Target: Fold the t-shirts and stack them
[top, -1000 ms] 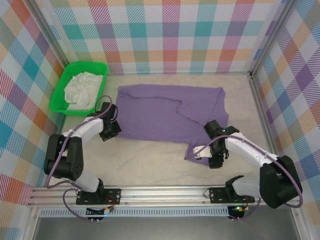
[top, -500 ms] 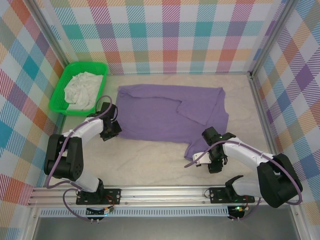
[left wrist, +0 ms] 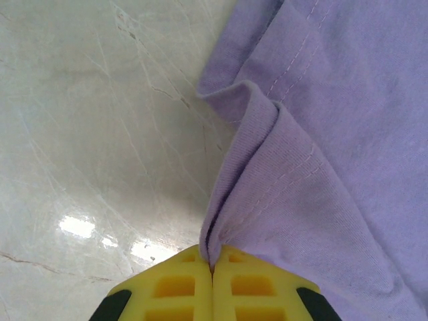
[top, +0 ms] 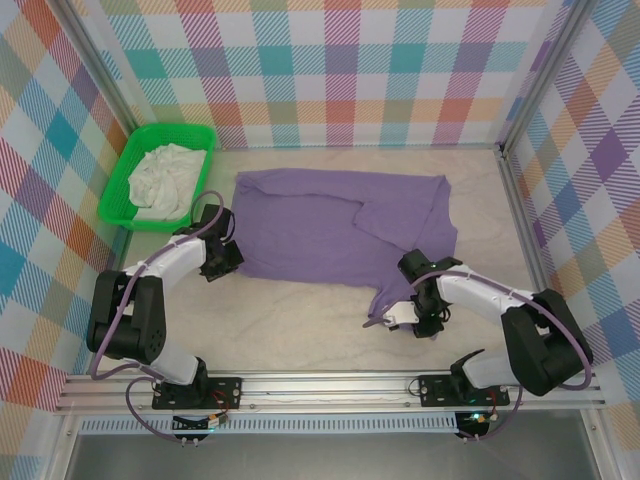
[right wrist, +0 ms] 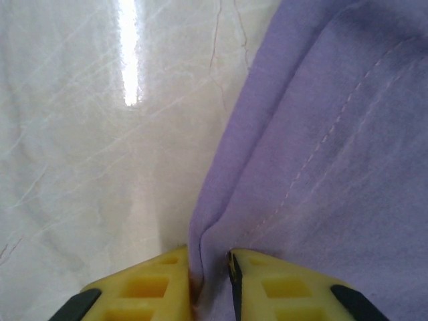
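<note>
On the pale table (top: 300,330): one lavender t-shirt (top: 320,225), spread out, left gripper (left wrist: 212,262) clamped on its left edge, right gripper (right wrist: 208,266) pinching its near-right hem.

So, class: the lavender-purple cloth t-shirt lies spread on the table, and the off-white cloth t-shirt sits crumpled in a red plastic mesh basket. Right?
No: the plastic mesh basket is green, not red, as the top external view shows. The off-white cloth t-shirt does sit crumpled in it, and the lavender-purple cloth t-shirt lies spread on the table.
</note>
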